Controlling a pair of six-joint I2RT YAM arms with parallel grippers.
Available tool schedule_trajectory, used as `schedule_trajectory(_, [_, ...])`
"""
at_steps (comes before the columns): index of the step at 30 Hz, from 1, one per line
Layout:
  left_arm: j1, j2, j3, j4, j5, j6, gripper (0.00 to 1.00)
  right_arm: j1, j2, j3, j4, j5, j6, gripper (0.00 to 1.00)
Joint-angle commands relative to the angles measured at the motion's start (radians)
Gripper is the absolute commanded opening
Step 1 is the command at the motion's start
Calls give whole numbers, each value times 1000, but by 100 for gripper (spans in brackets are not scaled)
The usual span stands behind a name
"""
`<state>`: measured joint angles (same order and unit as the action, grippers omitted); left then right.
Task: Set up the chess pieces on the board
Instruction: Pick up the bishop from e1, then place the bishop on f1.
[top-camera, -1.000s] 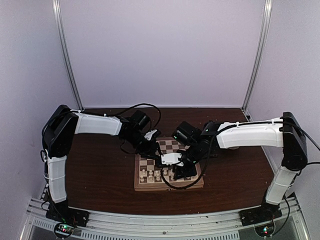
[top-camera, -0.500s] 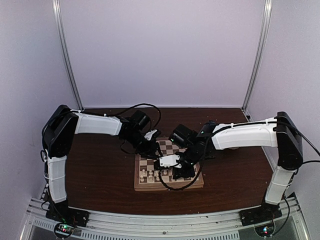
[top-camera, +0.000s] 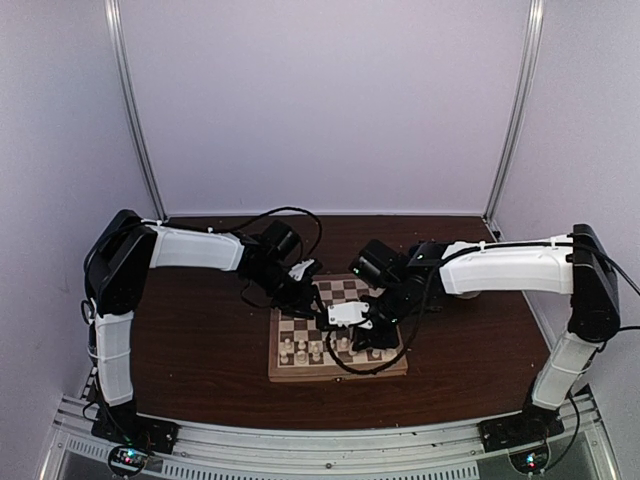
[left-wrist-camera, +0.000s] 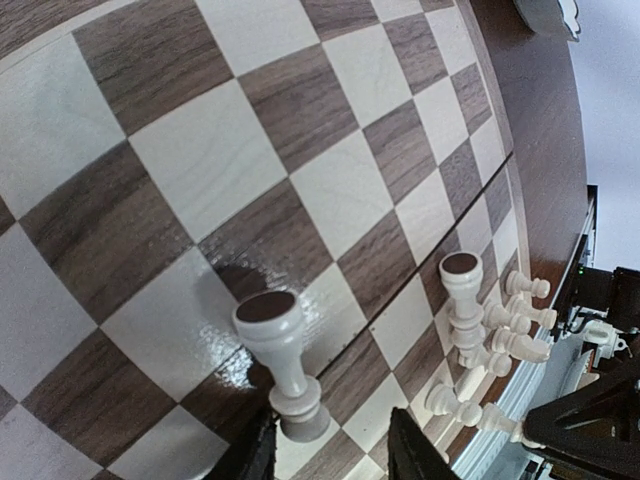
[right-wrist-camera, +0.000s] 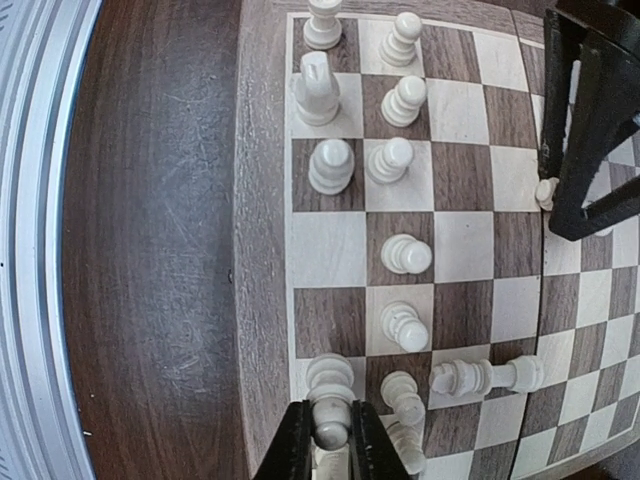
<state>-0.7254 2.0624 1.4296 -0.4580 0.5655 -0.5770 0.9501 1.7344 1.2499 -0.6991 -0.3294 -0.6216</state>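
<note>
The board (top-camera: 290, 372) lies on the table's middle, also in the left wrist view (left-wrist-camera: 200, 150) and the right wrist view (right-wrist-camera: 262, 200). Several cream chess pieces (right-wrist-camera: 330, 165) stand in its two near rows, and one lies flat (right-wrist-camera: 480, 377). My right gripper (right-wrist-camera: 331, 445), over the board's near right part (top-camera: 368, 335), is shut on a tall piece (right-wrist-camera: 333, 425) at the edge row. My left gripper (left-wrist-camera: 335, 455) is open over the board's far left. A piece (left-wrist-camera: 275, 350) lies tilted by its left finger, with its dark base showing. Whether they touch I cannot tell.
The board sits on a dark brown table (top-camera: 200, 340) with a metal rail (right-wrist-camera: 40, 250) along the near edge. The left gripper's black fingers (right-wrist-camera: 590, 130) reach into the right wrist view. Cables (top-camera: 290, 215) loop behind the arms. Pale walls close in the cell.
My right arm swung a little left over the board, then came back right and slightly farther away. The left arm has not moved.
</note>
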Motion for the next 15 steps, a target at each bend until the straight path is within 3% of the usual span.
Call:
schedule_trajectory(1, [6, 16, 10, -5, 2, 9, 38, -17, -38, -29, -12, 18, -5, 7])
schedule_trajectory(15, [6, 14, 6, -6, 0, 9, 38, -20, -1, -40, -10, 18, -15, 12])
